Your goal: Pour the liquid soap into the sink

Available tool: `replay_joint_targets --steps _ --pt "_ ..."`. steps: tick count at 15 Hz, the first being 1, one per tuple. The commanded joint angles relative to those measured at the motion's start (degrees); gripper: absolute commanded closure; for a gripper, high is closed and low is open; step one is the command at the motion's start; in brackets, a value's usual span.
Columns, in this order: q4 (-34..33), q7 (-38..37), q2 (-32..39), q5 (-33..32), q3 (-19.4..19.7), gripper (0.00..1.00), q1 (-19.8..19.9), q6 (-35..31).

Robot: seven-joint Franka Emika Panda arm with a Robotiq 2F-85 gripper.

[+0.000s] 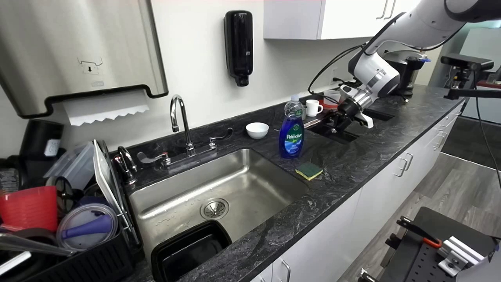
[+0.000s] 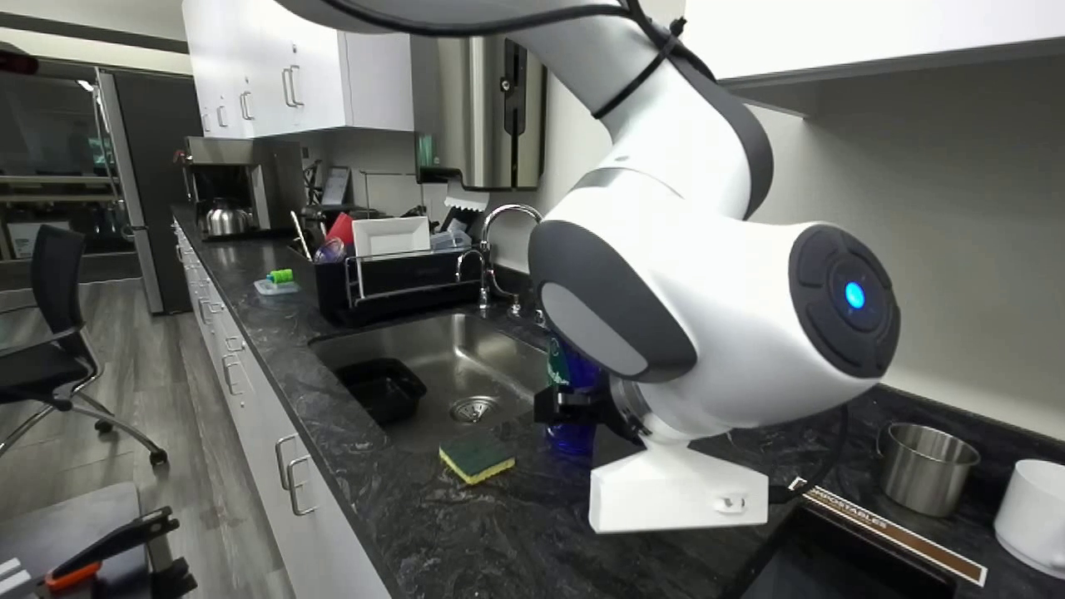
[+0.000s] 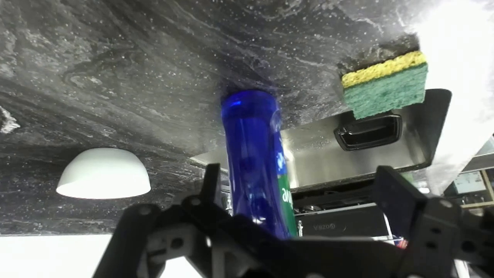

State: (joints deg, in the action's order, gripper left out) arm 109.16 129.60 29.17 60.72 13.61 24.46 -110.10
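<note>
Behind the dark, marbled counter (image 1: 373,150) I see a pale wall (image 1: 203,58) — shaded grey beneath white overhead cupboards (image 1: 348,19). White base cabinets (image 1: 344,223) with metal handles line the counter's front. In an exterior view I find grey plank flooring (image 2: 141,366), a black office chair (image 2: 56,279) and — farther off — a tall dark refrigerator (image 2: 158,166).

A rectangular sponge (image 1: 309,170), green above yellow, lies on the dark, veined worktop (image 1: 344,164). A glossy black dispenser (image 1: 239,45) hangs on the pale wall (image 1: 283,70), near which stand a round white bowl (image 1: 257,131) and a white mug (image 1: 312,107). A rectangular white plate (image 2: 391,236) stands in a black dish rack (image 2: 424,273).
</note>
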Motion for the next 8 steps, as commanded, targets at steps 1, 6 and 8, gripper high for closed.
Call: replay_joint_targets --steps 1,6,8 --pt "-2.6 7.7 3.6 3.1 -1.9 0.0 2.1 2.5" --pt "-6.0 12.4 6.6 3.8 -2.2 0.0 2.5 6.0" --pt "-7.7 12.9 7.1 3.9 -2.3 0.0 2.7 7.8"
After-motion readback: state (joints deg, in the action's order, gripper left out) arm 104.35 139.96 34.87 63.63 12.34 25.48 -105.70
